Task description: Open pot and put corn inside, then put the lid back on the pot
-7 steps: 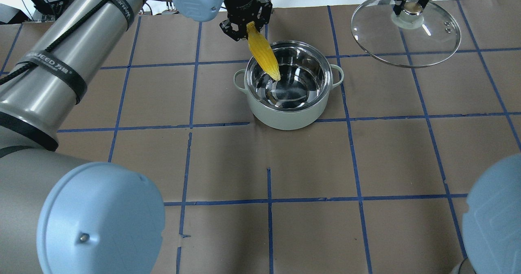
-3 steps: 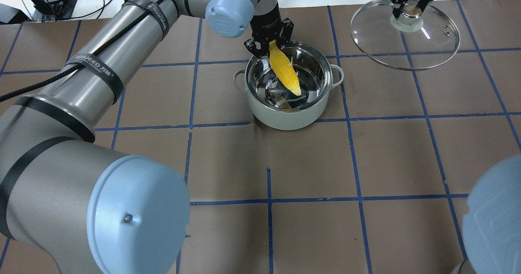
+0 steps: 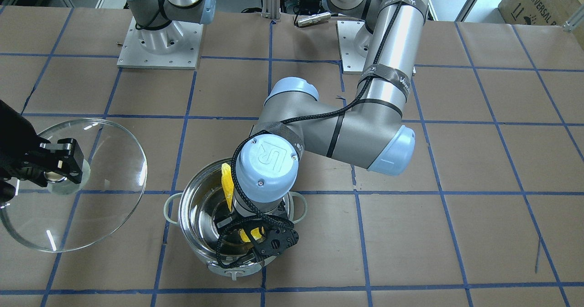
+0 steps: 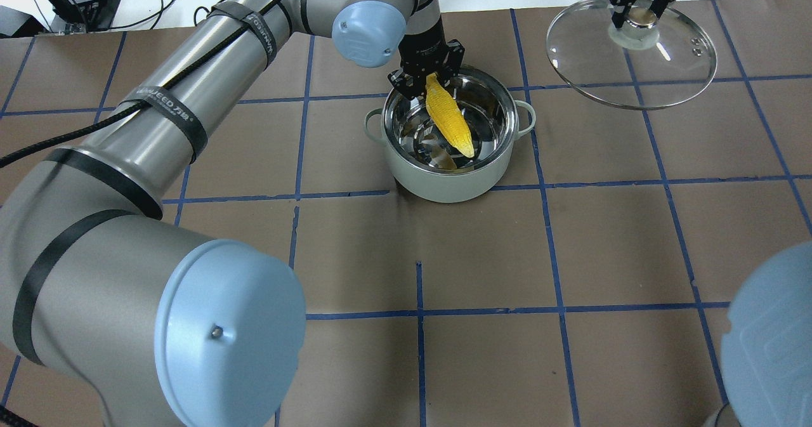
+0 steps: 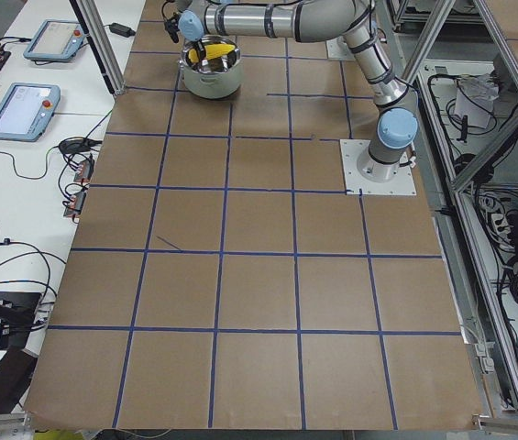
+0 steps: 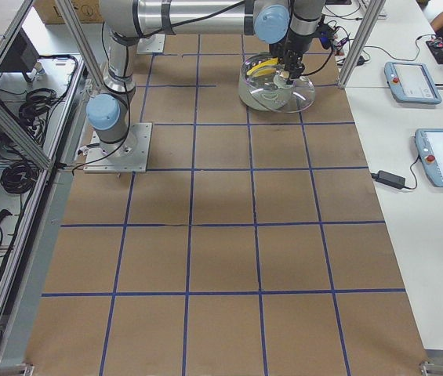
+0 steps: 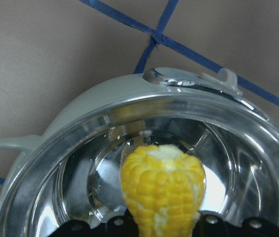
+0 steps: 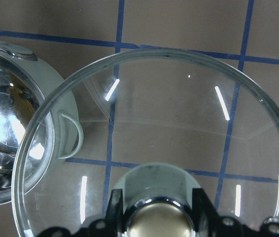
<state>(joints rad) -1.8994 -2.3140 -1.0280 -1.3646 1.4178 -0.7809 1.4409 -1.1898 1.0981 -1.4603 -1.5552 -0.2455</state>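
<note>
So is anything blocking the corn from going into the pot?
Nothing visible. The pot is open, the lid is held off to the side by the right fingers, and the corn hangs right over its opening.

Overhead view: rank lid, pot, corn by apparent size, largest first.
1. lid: looks widest, but it is held up nearer the camera, so its lead over the next is unsure.
2. pot
3. corn: clearly smallest.
</note>
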